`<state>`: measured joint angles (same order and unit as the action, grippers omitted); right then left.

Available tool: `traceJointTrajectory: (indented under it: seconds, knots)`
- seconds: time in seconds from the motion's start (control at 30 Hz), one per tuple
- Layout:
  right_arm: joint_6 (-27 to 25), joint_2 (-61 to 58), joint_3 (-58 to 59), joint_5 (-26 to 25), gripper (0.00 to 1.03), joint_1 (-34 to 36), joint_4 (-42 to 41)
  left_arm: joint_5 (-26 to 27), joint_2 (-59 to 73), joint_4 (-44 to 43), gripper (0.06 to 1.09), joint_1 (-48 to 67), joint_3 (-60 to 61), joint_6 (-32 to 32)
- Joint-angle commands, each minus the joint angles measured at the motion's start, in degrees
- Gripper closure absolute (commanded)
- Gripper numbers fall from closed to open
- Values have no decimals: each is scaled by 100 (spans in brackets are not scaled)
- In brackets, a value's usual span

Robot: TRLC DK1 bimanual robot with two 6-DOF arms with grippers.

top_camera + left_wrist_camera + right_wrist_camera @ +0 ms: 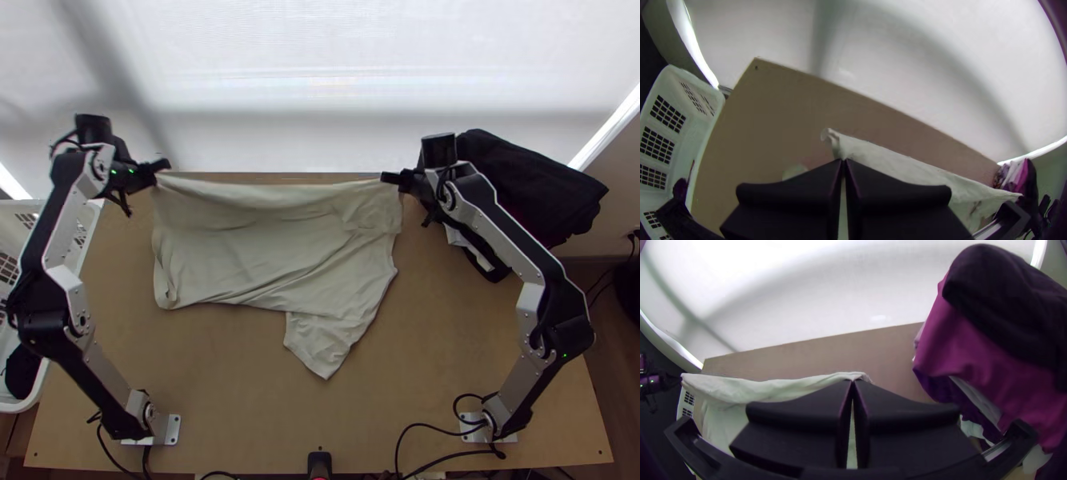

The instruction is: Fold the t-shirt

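Observation:
The light beige t-shirt [264, 248] lies on the table with its far edge lifted and drawn out between both grippers; a sleeve points toward the near edge. At its far left corner my left gripper [162, 166] is shut on the cloth, and my right gripper [390, 178] is shut on the far right corner. In the left wrist view the t-shirt [902, 162] runs away from the closed left gripper [843, 162]. The right wrist view has the right gripper [852, 383] closed on the edge of the t-shirt [764, 390].
A pile of dark and magenta clothes [524, 188] sits at the far right, beside and beneath the right arm. The white basket [80, 240] stands off the left side, with a dark item in it. Bare wood [232, 376] shows in front of the t-shirt.

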<state>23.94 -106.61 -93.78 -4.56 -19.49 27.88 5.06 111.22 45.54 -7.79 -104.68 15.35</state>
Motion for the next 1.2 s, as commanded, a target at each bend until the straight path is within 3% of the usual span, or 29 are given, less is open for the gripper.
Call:
traceJointTrajectory:
  seconds: [0.0,0.13,0.4,0.7,0.93,1.17]
  knots:
    - [67,-141,334,-63,100,-99,-46,-93,550,-168,105,102,677,-85]
    - [67,-185,518,-63,100,-170,-195,-58,831,-845,105,217,1082,-41]
    - [67,-308,527,-63,100,-170,-248,4,1288,-1179,103,498,985,-85]
    - [67,-431,510,-63,100,-214,-283,417,708,-1135,43,366,563,-103]
    - [67,-457,474,-63,100,-222,-283,566,251,-1126,41,76,528,-112]
    - [67,-457,474,-63,100,-222,-283,601,190,-687,42,-91,493,-736]
